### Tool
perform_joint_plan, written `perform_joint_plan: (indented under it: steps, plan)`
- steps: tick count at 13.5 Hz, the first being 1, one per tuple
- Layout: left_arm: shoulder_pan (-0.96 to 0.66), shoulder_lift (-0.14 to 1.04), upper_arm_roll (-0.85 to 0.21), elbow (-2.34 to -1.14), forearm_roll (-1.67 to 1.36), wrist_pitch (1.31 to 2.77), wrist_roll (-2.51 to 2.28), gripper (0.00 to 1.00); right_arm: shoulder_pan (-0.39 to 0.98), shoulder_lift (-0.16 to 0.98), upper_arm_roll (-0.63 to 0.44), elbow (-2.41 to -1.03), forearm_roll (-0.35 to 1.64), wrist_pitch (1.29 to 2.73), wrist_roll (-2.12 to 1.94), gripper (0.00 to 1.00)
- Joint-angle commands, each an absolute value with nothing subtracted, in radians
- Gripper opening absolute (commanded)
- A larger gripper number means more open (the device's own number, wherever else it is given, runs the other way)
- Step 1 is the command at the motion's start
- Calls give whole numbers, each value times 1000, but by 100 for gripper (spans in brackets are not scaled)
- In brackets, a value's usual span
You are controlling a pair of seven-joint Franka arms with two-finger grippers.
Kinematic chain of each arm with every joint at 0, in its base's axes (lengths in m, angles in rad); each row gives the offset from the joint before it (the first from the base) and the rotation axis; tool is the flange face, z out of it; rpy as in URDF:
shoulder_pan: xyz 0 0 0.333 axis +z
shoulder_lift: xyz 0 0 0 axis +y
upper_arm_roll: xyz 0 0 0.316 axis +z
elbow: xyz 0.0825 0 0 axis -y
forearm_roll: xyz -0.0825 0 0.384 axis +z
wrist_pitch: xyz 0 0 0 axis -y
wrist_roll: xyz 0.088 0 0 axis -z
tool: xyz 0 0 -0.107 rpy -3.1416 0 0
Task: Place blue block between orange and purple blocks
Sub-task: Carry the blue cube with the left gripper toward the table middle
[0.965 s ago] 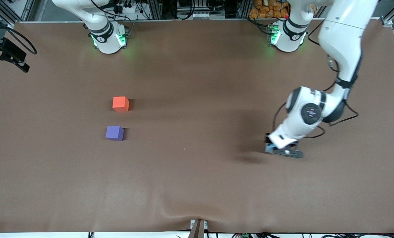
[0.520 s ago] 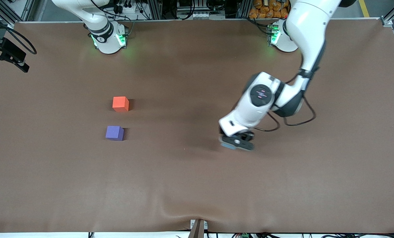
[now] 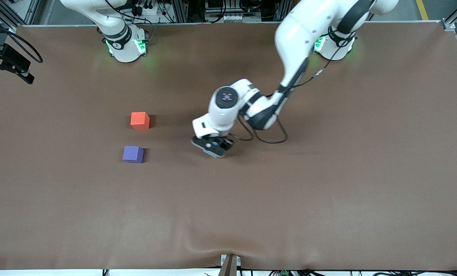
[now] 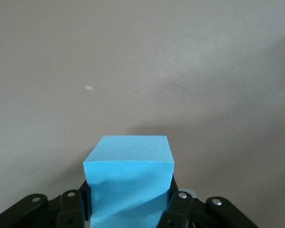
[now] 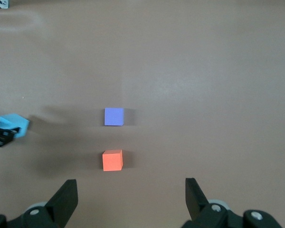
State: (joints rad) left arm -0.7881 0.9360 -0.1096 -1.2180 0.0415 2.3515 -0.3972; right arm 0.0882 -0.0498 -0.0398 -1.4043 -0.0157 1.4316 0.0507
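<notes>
- The left gripper [image 3: 213, 147] is up over the bare middle of the brown table [image 3: 328, 191], its fingers clamped on the blue block [image 4: 128, 178], so that's our cube, carried in the air.
- Landmark is the purple block [image 3: 132, 154]: the carried cube hangs over a spot well off from it toward the left arm's end of the table.
- The orange block [image 3: 139, 120] sits just farther from the front camera than the purple one, the two apart with bare cloth showing between them.
- That gap looks barely wider than a cube to me, so the fit will be snug.
- From the left wrist view the blue face between the fingers looks creased and pinched in. I'd call that soft foam: light, squashy, matte and grippy, nothing that could break.
- My guess is the hold on two opposite side faces is the right one, and low on the cube is fine since it weighs next to nothing.
- The risk I see is the fingers straddling the cube; they could nudge the purple or orange neighbour going in.
- The right gripper [image 5: 130, 199] waits high up, well off to the side of the purple block, jaws spread wide, nothing in them.
</notes>
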Motion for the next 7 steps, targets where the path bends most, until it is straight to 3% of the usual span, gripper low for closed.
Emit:
perform_joint_plan:
  steps: [1,2,3,4,6,7]
  plan:
    - [-854,1011,-66,-1123,26,2356,-408,0,80,-55,-34,-1402,-11,1433,52,100]
    - [-856,1012,-60,-1123,26,2365,-399,2,77,-55,-34,-1402,-5,1436,52,100]
    - [-856,1012,-61,-1123,26,2373,-403,64,77,-54,-35,-1402,-3,1439,52,100]
    - [-857,1008,-63,-1124,25,2391,-423,100,78,-51,-34,-1402,-3,1457,52,100]
    - [-857,980,-63,-1127,28,2372,-480,100,78,-49,-34,-1404,-2,1483,55,100]
    - [-854,930,-58,-1129,32,2282,-480,100,83,-49,-32,-1404,6,1483,54,100]
